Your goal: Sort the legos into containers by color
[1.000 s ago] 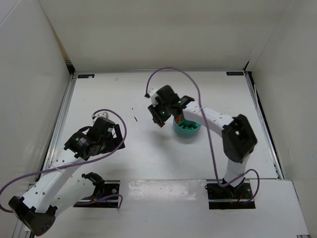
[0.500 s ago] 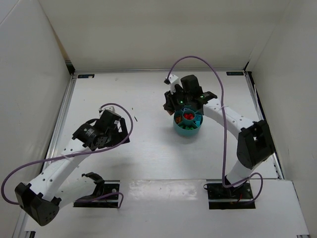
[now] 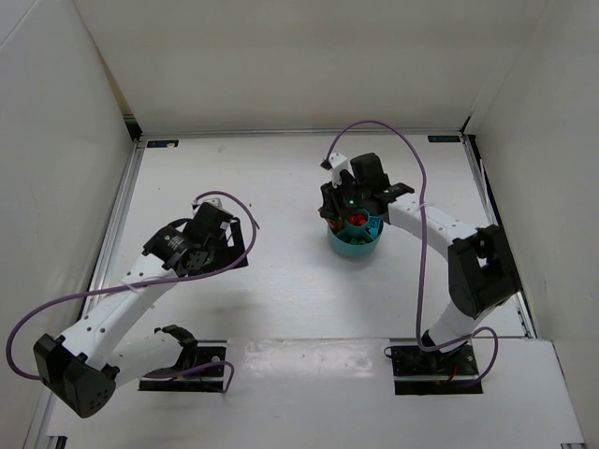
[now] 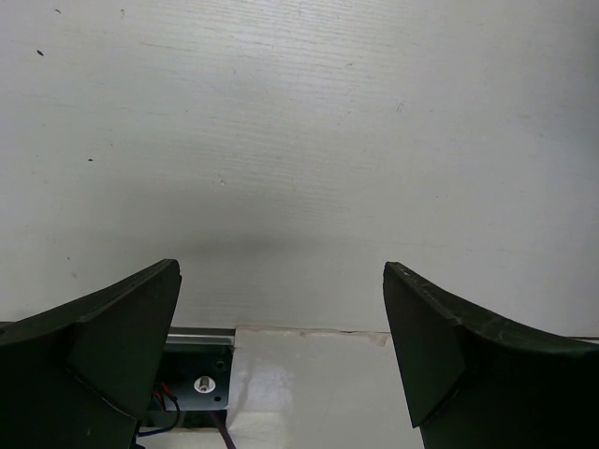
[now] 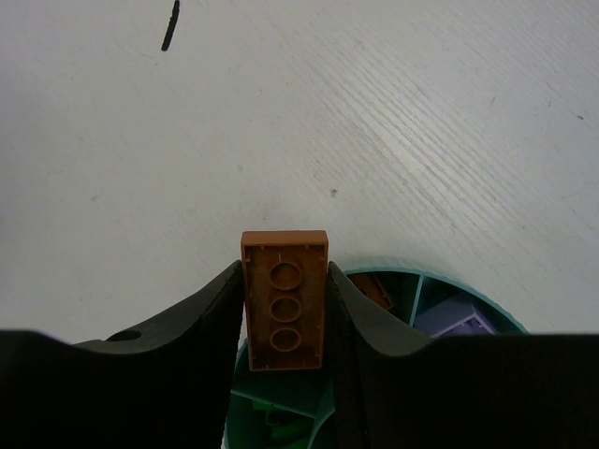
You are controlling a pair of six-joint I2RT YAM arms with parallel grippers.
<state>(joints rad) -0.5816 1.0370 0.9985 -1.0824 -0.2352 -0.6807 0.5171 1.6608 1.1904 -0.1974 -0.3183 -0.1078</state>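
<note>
arms fill part of the top view. the left gripper (image 3: pixel 217 251) hangs over bare white table (image 3: pixel 281 290) on the left side, well apart from the teal bowl (image 3: pixel 354 245). the right gripper (image 3: pixel 348 208) sits directly above the bowl's far edge, hiding part of it. red bricks (image 3: pixel 357 221) show in one compartment just beside the black fingers. a purple cable (image 3: pixel 374 126) loops up from the right wrist.

left wrist view: the two dark fingers (image 4: pixel 112 346) stand spread wide with nothing between them, only white table below. at the bottom edge, between the fingers, a dark base plate (image 4: pixel 199 384) with a screw lies beside a paler strip of the table.

right wrist view: the right fingers (image 5: pixel 197 337) pinch an orange brick (image 5: pixel 284 301) by its long sides. its underside faces the camera, showing three round tubes in a row. the brick hangs over the bowl's rim, at the edge of the compartments rather than plainly inside one. to its right a compartment holds another orange piece (image 5: pixel 374 290), and the next one holds purple bricks (image 5: pixel 459 323). green bricks (image 5: pixel 271 423) lie in a compartment under the held brick. a short black mark (image 5: pixel 169 25) sits on the table at the far left, well away from the bowl.
</note>
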